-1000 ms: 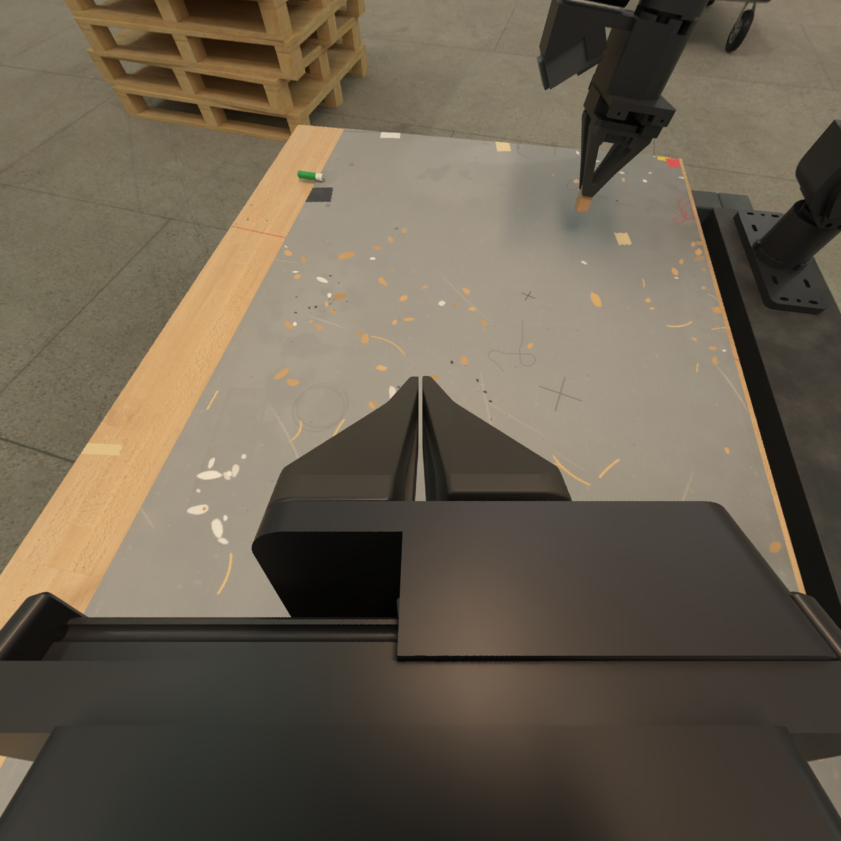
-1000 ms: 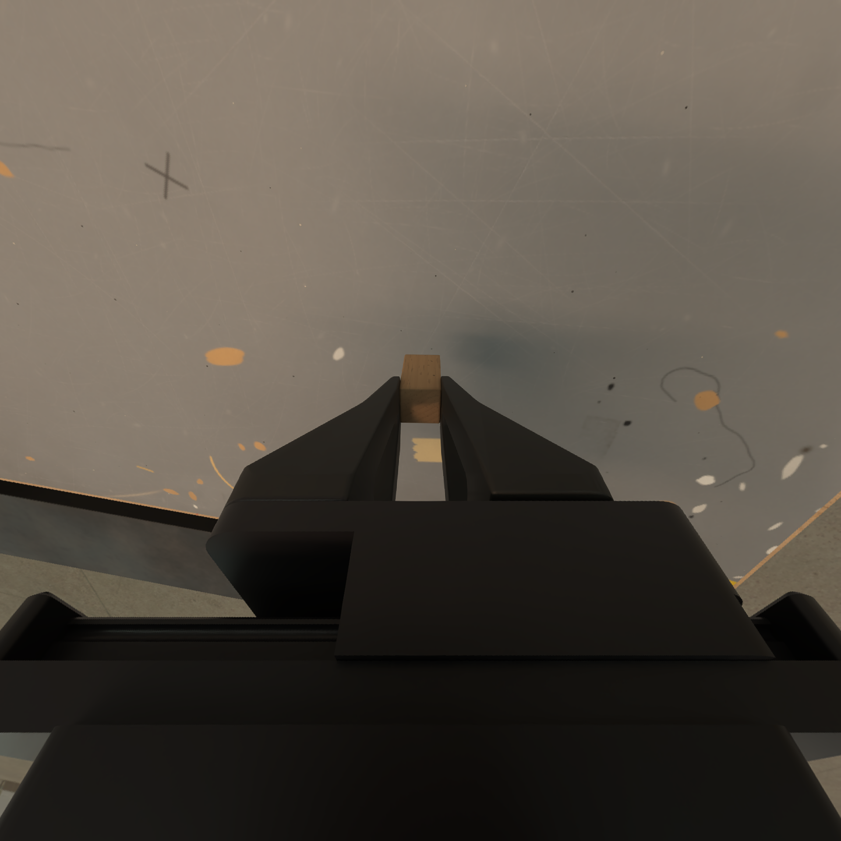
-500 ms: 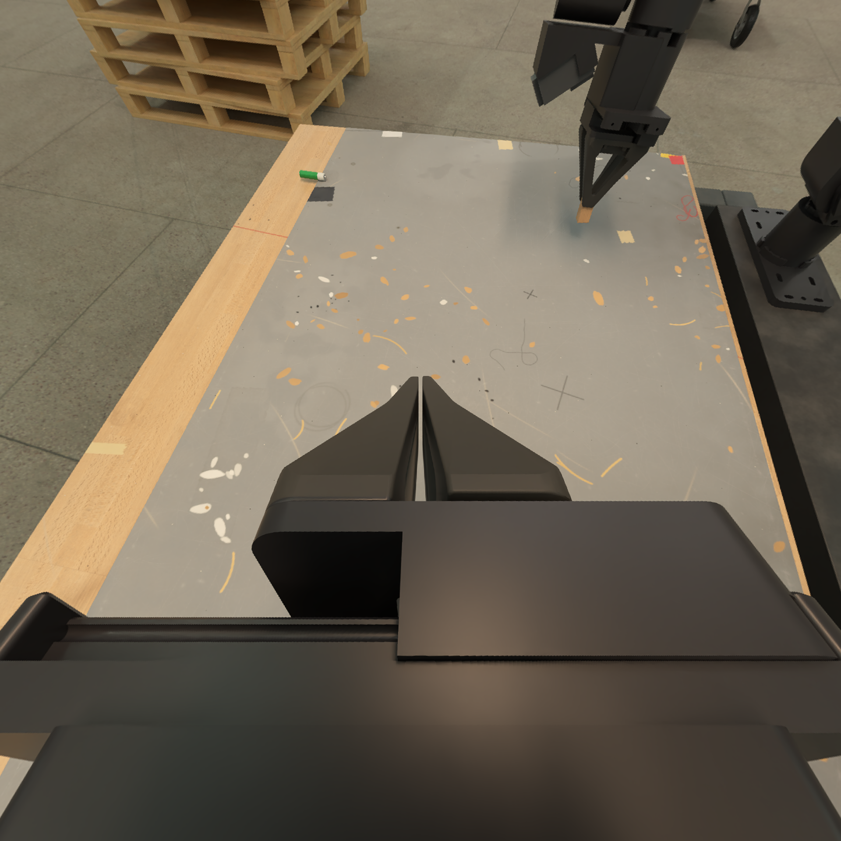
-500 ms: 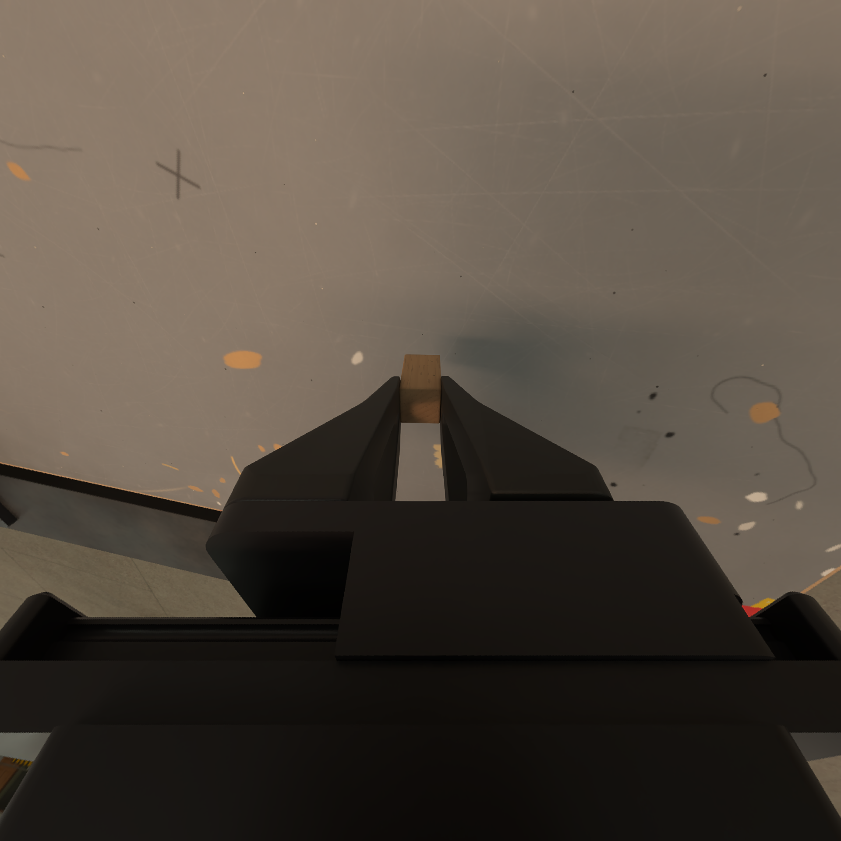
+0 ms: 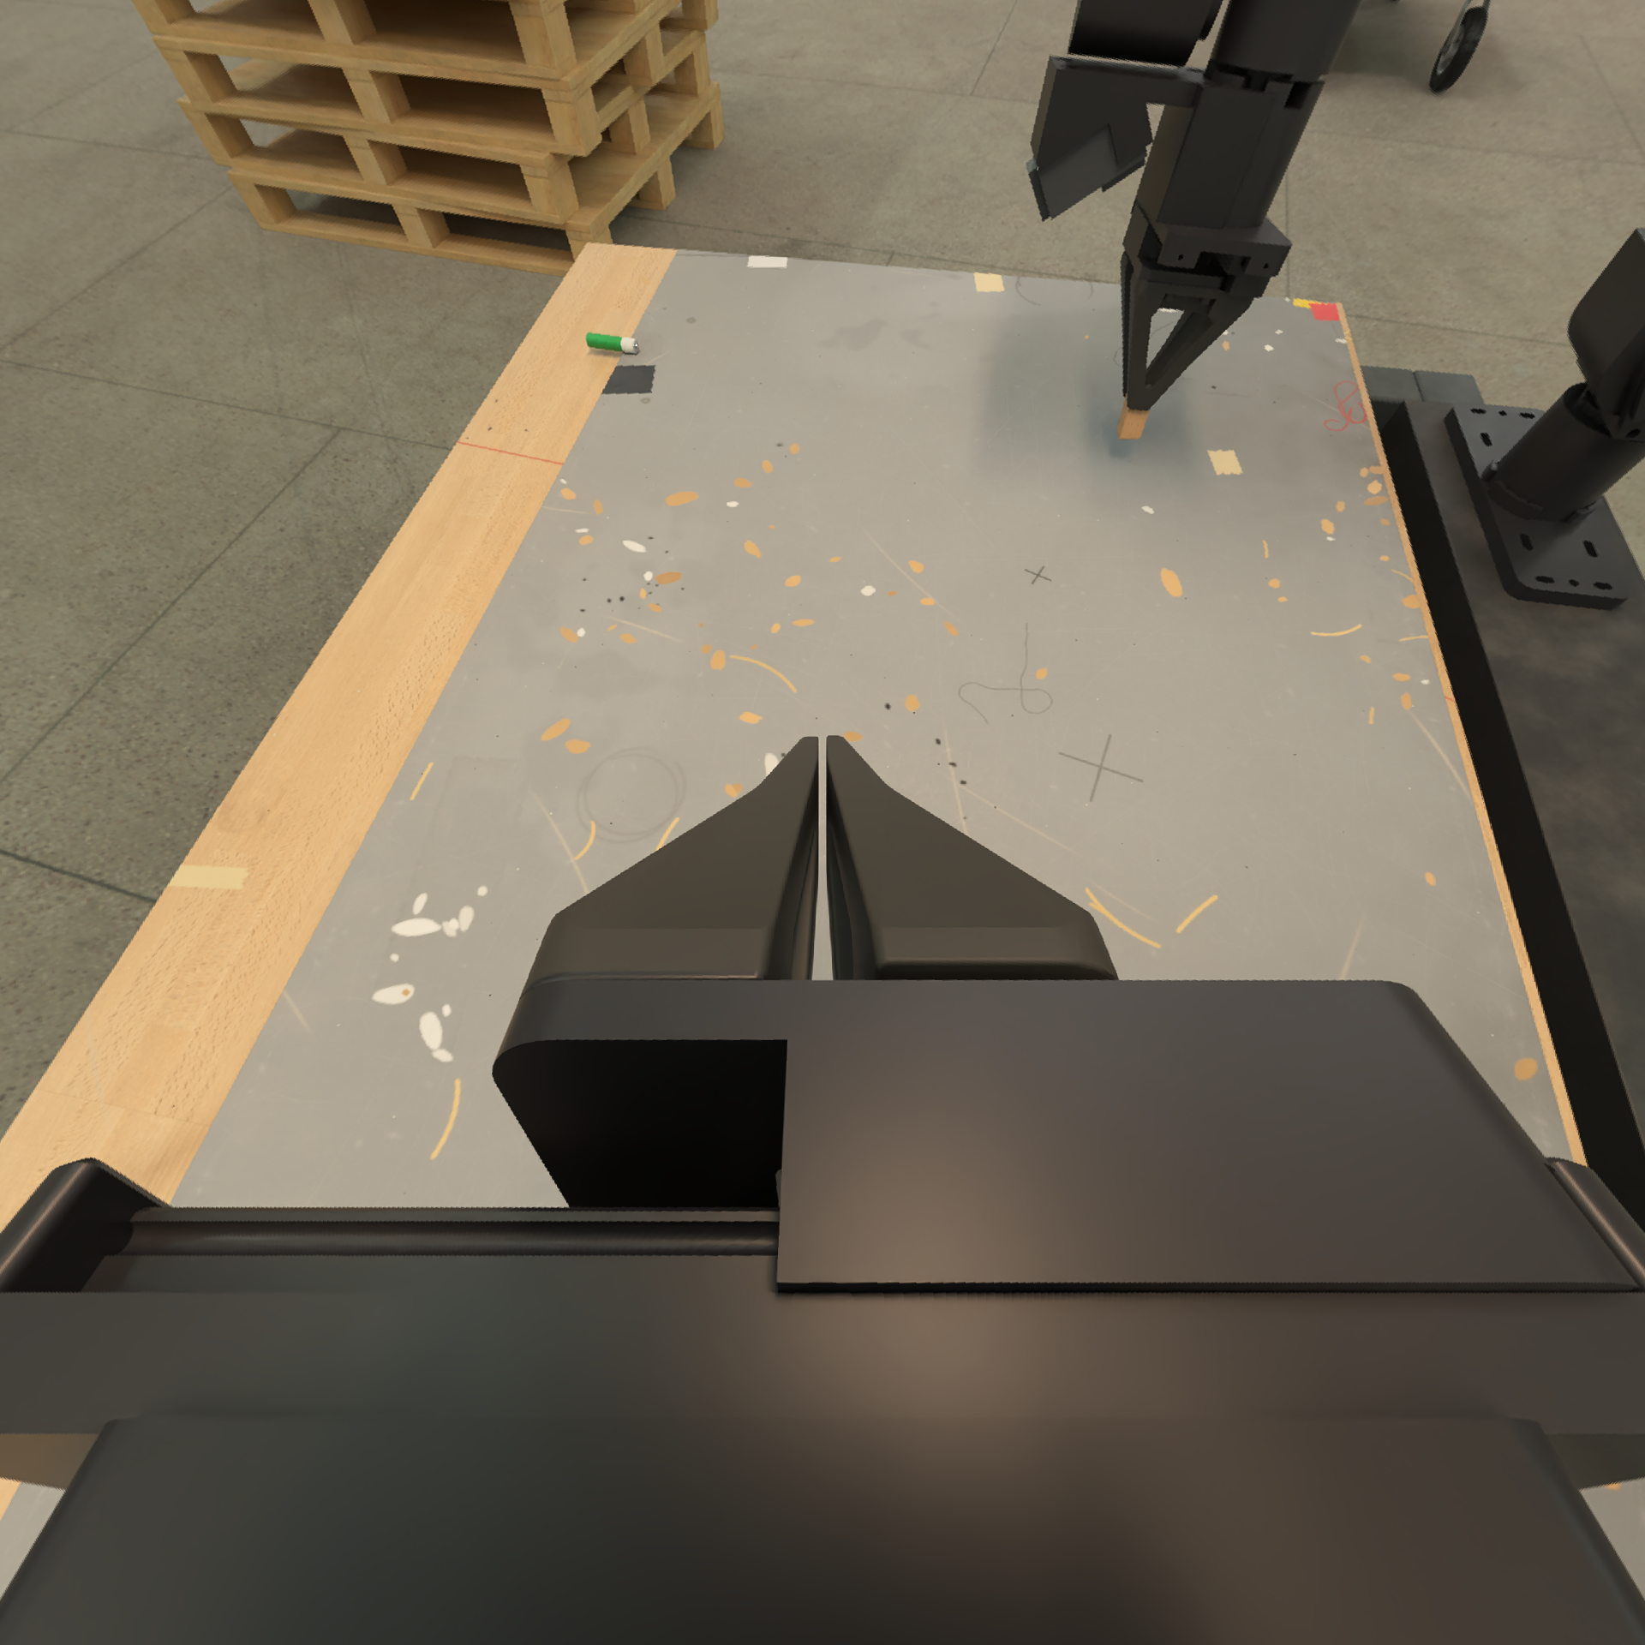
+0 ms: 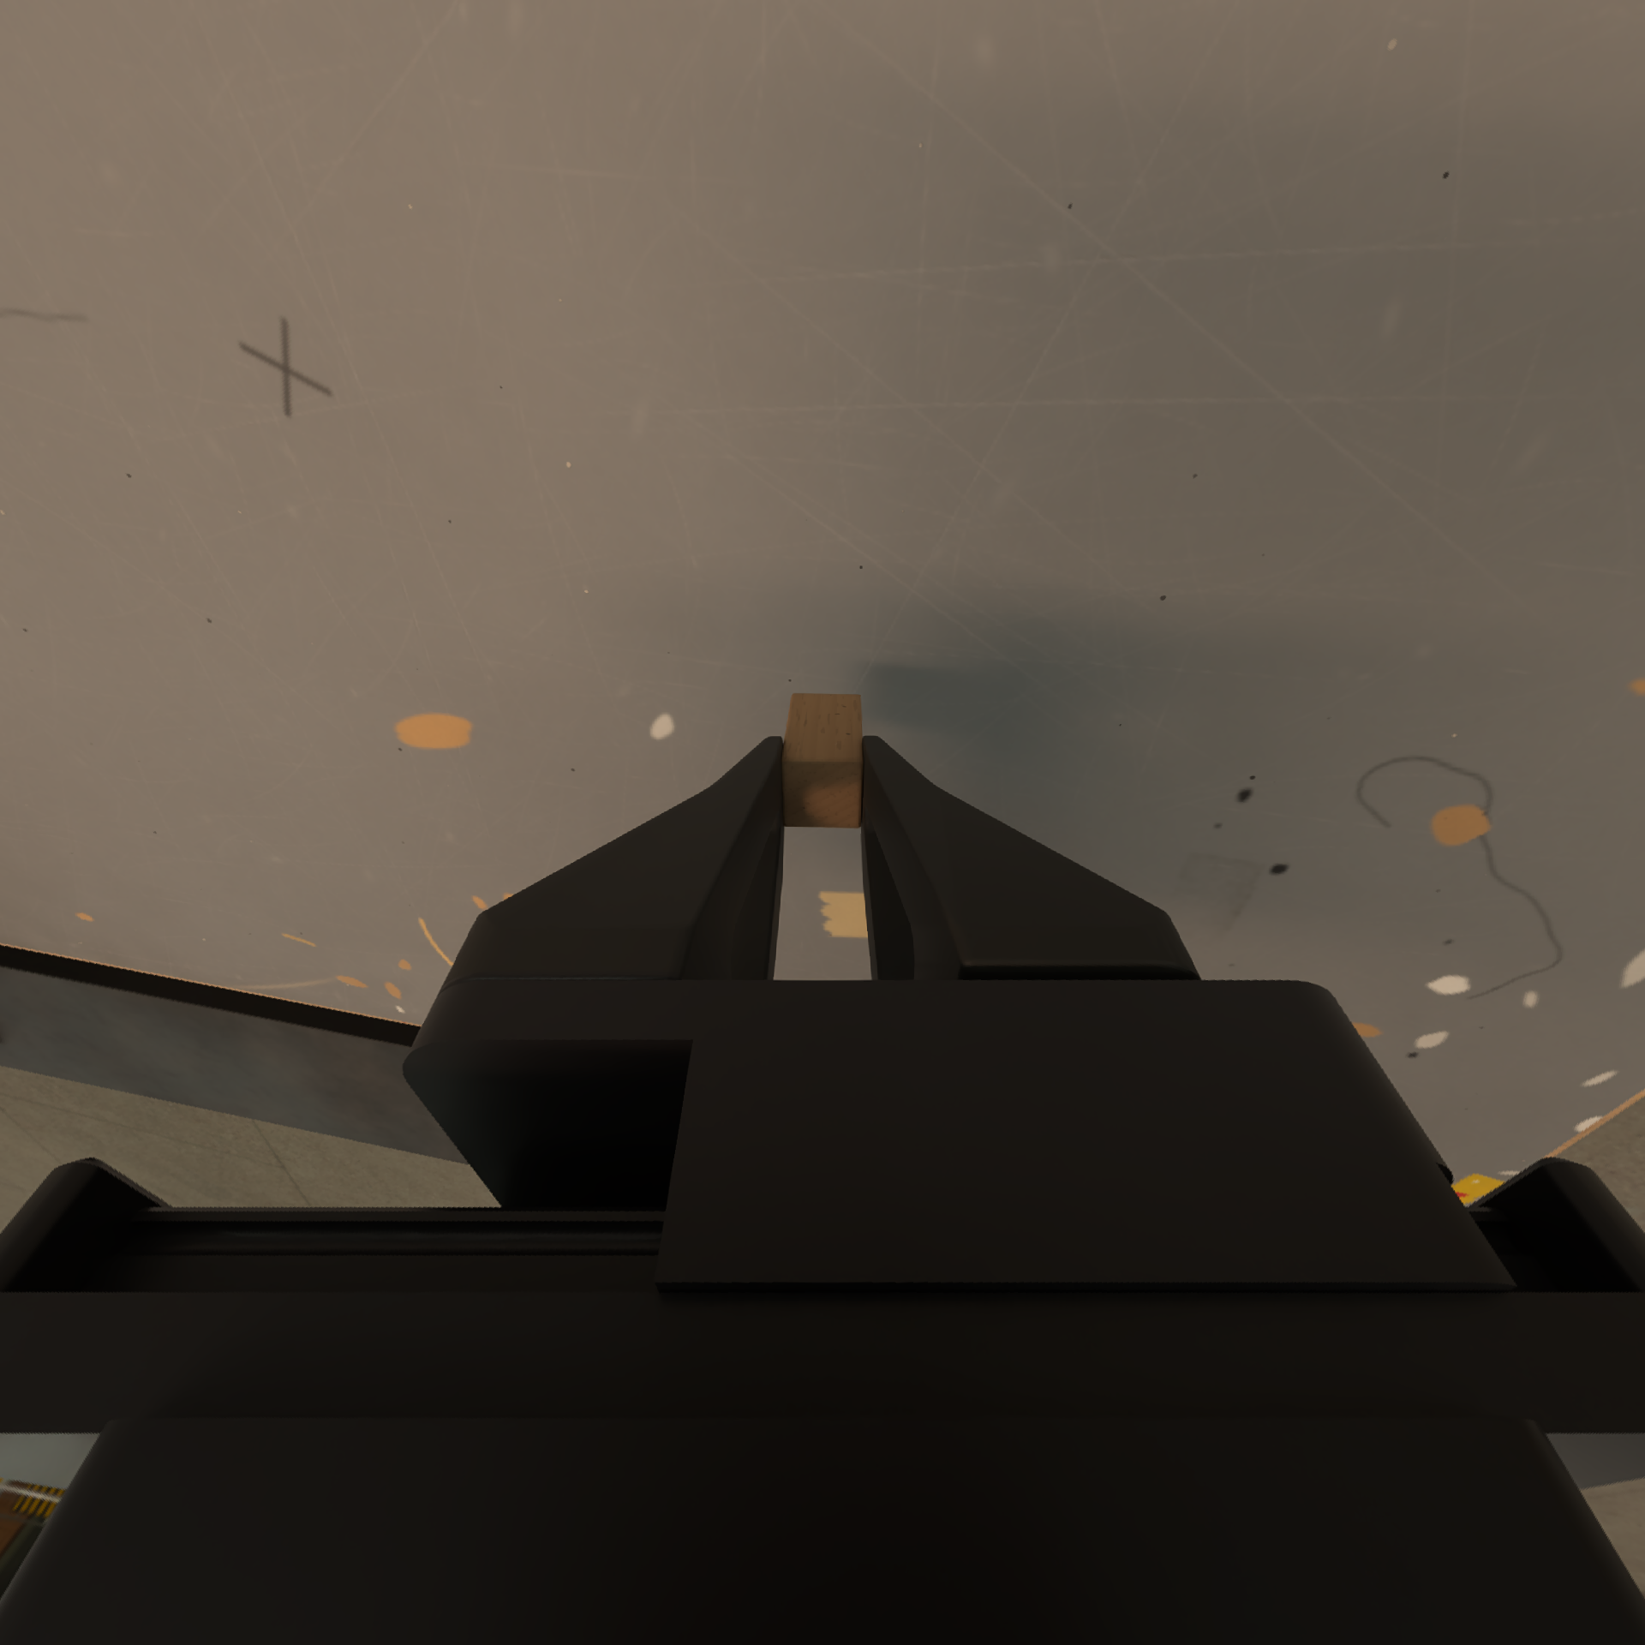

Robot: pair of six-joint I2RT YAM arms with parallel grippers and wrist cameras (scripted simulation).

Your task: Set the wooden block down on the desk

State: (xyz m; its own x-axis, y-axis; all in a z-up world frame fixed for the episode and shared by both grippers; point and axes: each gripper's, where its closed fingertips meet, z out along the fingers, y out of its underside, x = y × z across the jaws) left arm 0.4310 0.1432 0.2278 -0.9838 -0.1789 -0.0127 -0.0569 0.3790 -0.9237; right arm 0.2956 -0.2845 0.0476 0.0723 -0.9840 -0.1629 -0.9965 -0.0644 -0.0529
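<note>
A small wooden block (image 6: 824,757) sits pinched between my right gripper's (image 6: 824,779) two black fingertips, close above the grey desk top (image 6: 801,356). From the left wrist view the block (image 5: 1132,424) shows under the right gripper (image 5: 1142,401) at the far right of the desk, at or just above the surface with its shadow right beside it. My left gripper (image 5: 821,746) is shut and empty, hovering over the near middle of the desk (image 5: 890,498).
A green marker (image 5: 611,342) lies on the desk's wooden left edge. Stacked wooden pallets (image 5: 445,116) stand on the floor beyond the far left corner. The right arm's base (image 5: 1549,498) sits on a black strip along the desk's right side.
The right gripper has come lower with the block and shifted a little over the desk; the block's shadow is now sharper and closer. The left gripper stays put.
</note>
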